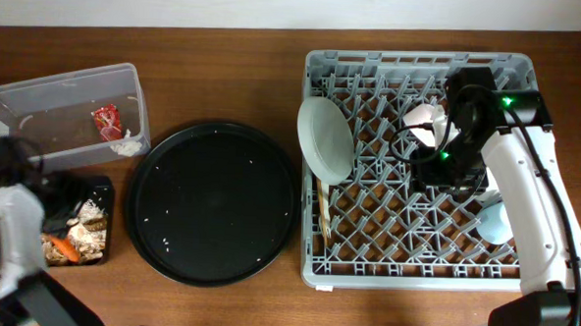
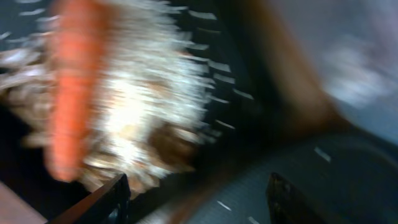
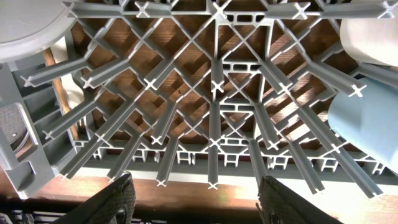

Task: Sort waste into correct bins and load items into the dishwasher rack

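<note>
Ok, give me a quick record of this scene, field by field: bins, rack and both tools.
clear tub: red wrapper, white scrap
flat black tray: carrot, beige food scraps
round black tray: white specks
rack: plate, blue cup, white cup, chopsticks
left tool: open, over the flat black tray, view blurred
right tool: open, empty, above the rack

No legible text, label, brand, number or sign in any view; the small red wrapper (image 1: 107, 122) is too small to read any print.
</note>
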Tool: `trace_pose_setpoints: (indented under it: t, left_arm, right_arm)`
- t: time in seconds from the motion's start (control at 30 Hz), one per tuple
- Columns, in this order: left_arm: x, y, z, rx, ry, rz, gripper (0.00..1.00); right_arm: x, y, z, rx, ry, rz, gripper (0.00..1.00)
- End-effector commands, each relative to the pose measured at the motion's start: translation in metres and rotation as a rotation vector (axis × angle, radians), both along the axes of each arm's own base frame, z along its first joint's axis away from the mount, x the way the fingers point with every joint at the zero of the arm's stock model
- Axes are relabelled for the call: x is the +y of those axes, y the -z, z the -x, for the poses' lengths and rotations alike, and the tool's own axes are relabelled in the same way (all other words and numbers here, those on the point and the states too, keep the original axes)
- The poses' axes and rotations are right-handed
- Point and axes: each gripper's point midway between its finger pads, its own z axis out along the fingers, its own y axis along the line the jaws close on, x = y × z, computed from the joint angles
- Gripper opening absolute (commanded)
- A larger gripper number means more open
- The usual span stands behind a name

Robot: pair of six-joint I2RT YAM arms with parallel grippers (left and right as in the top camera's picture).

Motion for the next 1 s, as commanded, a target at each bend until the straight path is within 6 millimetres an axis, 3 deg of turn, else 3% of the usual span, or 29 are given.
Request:
trace_pose_setpoints:
  t: [0.0,0.1,0.17,0.2,0.3,0.43,0.53,0.7,0.83,0.9,0.97]
  left_arm:
    - [-0.068,-0.038,-0.037,-0.127,0.317,-0.039,0.7]
    - [-0.134,-0.039,-0.049,-0.135,0.643,-0.077,0.71]
    - [-0.183,-0.036,-0.046,-0.121,0.891,-0.096,0.78]
    - [-0.205,-0.032,-0.038,-0.097,1.0,-0.094,0.79]
    - [-0.233,-0.026,-0.003,0.028,1.16,-0.052,0.93]
    - [-0.226,-0.033,0.046,0.23,1.188,0.037,0.98]
    - [-0.215,-0.044,0.06,0.266,1.15,0.06,0.99]
    - [-0.217,-0.083,0.035,-0.04,1.145,-0.086,0.99]
    - [-0.21,-0.119,0.034,-0.303,1.108,-0.253,0.99]
    - [-0.204,-0.129,0.041,-0.399,1.079,-0.326,0.99]
    - [-0.198,-0.133,0.053,-0.482,1.04,-0.387,0.99]
  right_arm:
    - [-0.002,-0.004,0.002,-0.015,-0.006,0.008,0.67]
    - [-0.002,-0.004,0.002,-0.016,-0.006,0.008,0.74]
    - [-0.001,-0.004,0.0,-0.021,-0.006,0.004,0.81]
    - [0.0,-0.004,0.0,-0.023,-0.006,-0.005,0.88]
    - [0.002,-0.004,0.001,-0.02,-0.007,-0.018,0.91]
    - [0.003,-0.008,0.001,-0.029,0.007,-0.048,0.9]
    - [0.001,-0.022,0.002,-0.095,0.025,-0.07,0.9]
    - [-0.001,-0.068,0.006,-0.311,0.019,-0.071,0.91]
    - [-0.002,-0.111,0.02,-0.553,0.012,-0.074,0.99]
    - [-0.007,-0.12,0.033,-0.649,0.021,-0.044,0.99]
    - [-0.015,-0.113,0.053,-0.704,0.038,-0.005,0.98]
